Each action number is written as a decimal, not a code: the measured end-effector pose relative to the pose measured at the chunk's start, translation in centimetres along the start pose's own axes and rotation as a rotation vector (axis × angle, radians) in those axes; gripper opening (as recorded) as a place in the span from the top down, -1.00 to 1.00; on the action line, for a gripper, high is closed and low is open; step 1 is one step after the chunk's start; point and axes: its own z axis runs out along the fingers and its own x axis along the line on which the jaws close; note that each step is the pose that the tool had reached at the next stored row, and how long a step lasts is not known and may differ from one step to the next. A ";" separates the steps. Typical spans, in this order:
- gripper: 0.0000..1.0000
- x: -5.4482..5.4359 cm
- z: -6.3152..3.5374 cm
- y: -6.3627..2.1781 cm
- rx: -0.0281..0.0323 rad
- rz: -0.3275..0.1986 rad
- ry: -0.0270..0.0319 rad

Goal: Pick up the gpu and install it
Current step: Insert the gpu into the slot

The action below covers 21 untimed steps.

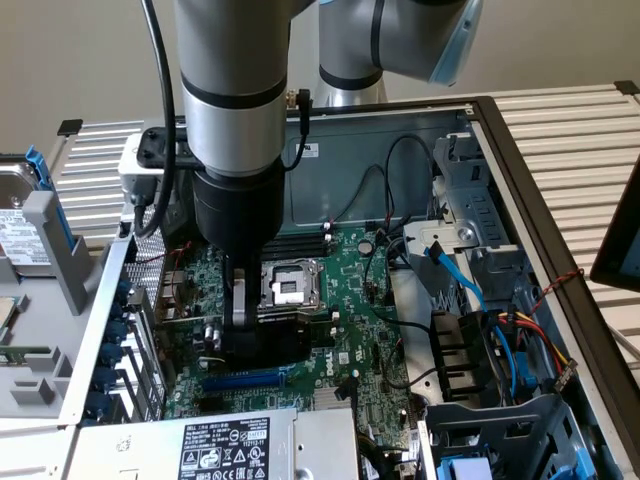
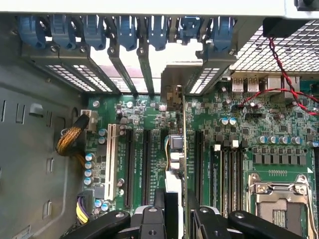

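reaching down into the open computer case (image 1: 500, 110), the arm (image 1: 235, 100) brings its gripper (image 1: 240, 322) low over the green motherboard (image 1: 350, 300), and it is clamped on the gpu (image 1: 250, 350), a dark block right under it, sitting between the processor socket (image 1: 290, 285) and a blue slot (image 1: 245, 380). on the wrist camera the two black fingers (image 2: 158, 199) pinch the card from both sides, and we see it edge on, a thin green line running from the grip out toward the case's rear wall. its silver end bracket (image 2: 172, 82) is right up at that wall, among the slot covers (image 2: 99, 74) and under the row of blue clips (image 2: 94, 32). on one side of the card lie two long black slots (image 2: 146, 164) and a white slot (image 2: 110, 159); on the other side is the socket with its metal frame. the card stands upright on the board, but whether its lower edge is down in a slot is hard to call from here. a red wire (image 2: 284, 64) loops over the board's corner by the rear ports. along the case's edge nearest the exterior camera sits the power supply (image 1: 225, 445) with its label, blue cables (image 1: 460, 275) trail on the exterior view's right, and a hard drive (image 1: 20, 230) rests outside the case on the exterior view's left.
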 end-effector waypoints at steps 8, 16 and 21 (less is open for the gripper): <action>0.46 -0.5 0.62 0.43 0.0000 0.000 0.0000; 0.46 -0.7 1.00 0.69 0.0000 0.000 0.0001; 0.46 -0.7 1.25 0.70 -0.0001 0.000 0.0001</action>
